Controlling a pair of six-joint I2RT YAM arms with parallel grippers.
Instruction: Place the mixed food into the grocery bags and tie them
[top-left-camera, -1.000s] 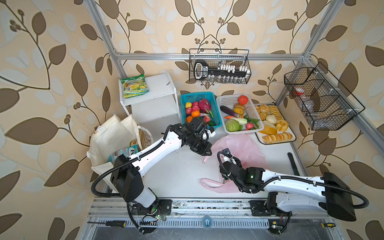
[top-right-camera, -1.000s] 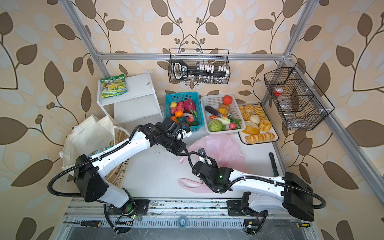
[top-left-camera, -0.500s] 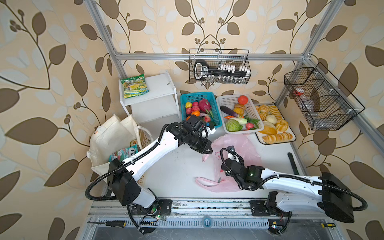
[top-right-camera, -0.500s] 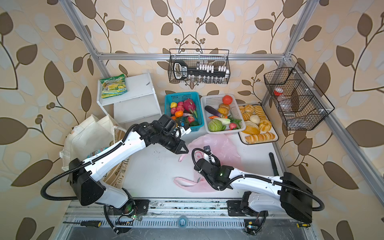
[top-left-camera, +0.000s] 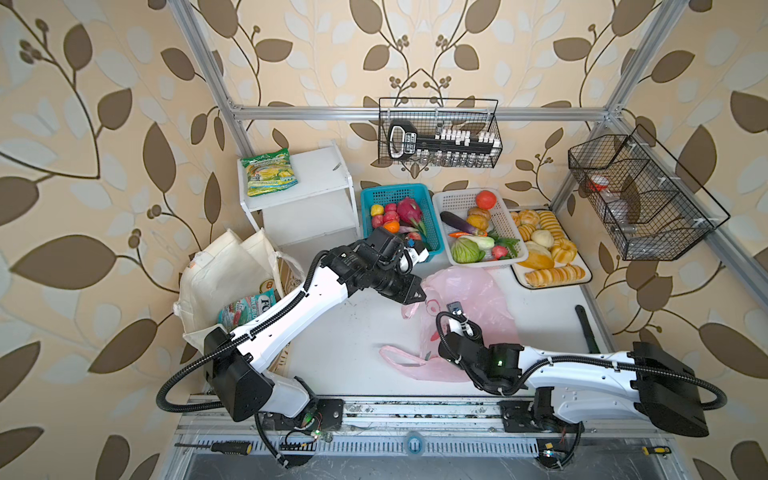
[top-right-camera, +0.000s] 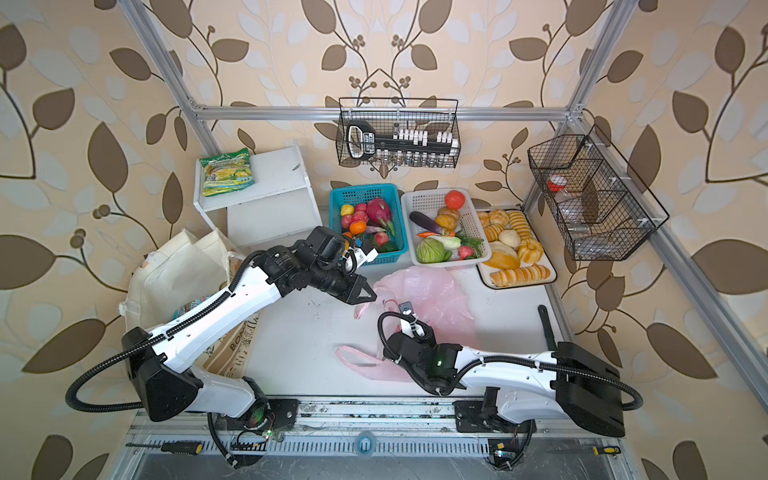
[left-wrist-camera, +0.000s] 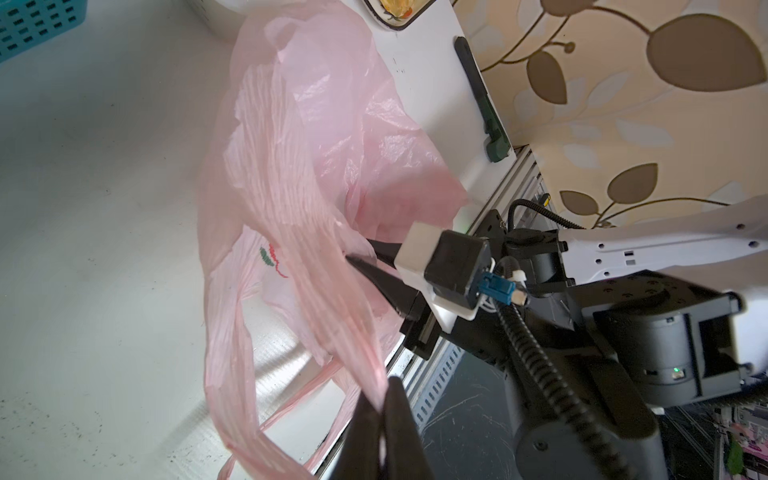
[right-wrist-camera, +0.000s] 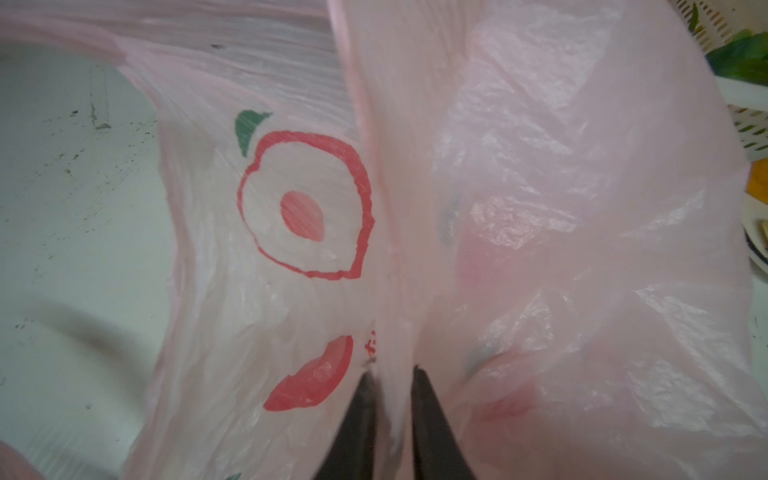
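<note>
**Both grippers clamped on the pink plastic bag (top-left-camera: 469, 291)**

The left gripper (left-wrist-camera: 382, 399) is closed on a stretched strip of the bag's film, which runs from its tips toward the right gripper (right-wrist-camera: 392, 370). The right gripper pinches a fold of the bag just beside the red fruit print (right-wrist-camera: 307, 208). The rest of the bag spreads beyond its tips. The toy fruit (top-left-camera: 409, 210) lies in the blue basket (top-left-camera: 399, 195) just behind the left gripper. The canvas tote (top-left-camera: 224, 266), holding the teal-red snack packet (top-left-camera: 245, 309), sits well apart from both.

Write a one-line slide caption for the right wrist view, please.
Right gripper shut on a fold of the pink plastic bag, beside its red fruit print.
</note>
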